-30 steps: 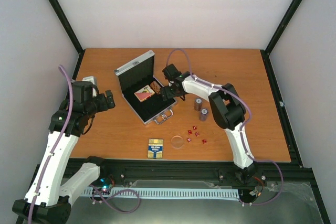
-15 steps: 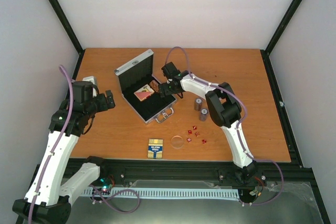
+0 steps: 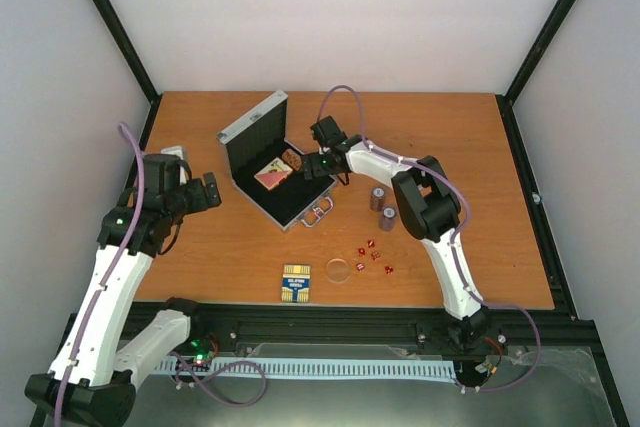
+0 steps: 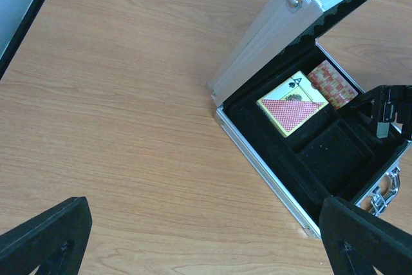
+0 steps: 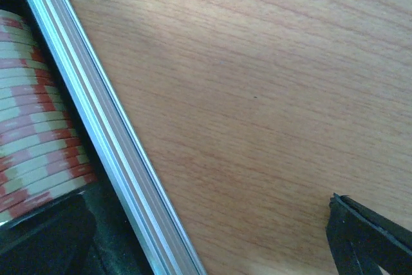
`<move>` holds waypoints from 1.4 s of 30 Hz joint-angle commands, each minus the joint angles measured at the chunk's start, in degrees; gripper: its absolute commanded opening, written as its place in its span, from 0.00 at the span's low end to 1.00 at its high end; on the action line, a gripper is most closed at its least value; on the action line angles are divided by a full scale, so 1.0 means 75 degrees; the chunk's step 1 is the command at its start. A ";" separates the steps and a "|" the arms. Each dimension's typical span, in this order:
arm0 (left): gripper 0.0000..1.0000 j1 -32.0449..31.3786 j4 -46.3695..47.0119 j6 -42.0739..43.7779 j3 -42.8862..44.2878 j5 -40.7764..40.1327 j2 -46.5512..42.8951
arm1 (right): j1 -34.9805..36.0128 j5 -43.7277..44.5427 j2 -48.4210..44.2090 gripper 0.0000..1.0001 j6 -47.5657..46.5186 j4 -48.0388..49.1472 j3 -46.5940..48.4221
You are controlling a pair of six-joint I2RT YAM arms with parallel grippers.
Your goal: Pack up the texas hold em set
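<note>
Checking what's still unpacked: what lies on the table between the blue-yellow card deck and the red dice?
The clear disc, lying flat, apart from both the deck and the dice. Only the top view shows it.

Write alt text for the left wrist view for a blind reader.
An open silver case sits on a wooden table, its black lining holding a red card deck and a stack of red-striped chips beside an empty compartment. The left gripper shows open fingers in the bottom corners; the right gripper hovers at the case's right side.
</note>
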 commanded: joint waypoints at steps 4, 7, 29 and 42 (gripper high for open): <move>1.00 0.0012 0.0314 -0.0061 0.0118 0.0025 0.0043 | -0.0026 -0.0429 -0.0727 1.00 -0.0358 0.0171 -0.0554; 1.00 0.0012 0.0304 -0.0075 0.0131 0.0059 0.0022 | -0.0027 -0.0594 -0.1137 1.00 -0.0609 0.0059 -0.0560; 1.00 0.0013 0.0011 0.0133 0.0278 0.0379 -0.0163 | 0.2445 0.0235 -0.3726 1.00 0.0253 -0.3928 -0.1788; 1.00 0.0012 -0.0042 0.0569 0.1040 0.1475 -0.0050 | 0.4544 0.0787 -0.2966 1.00 0.3688 -0.4387 -0.1344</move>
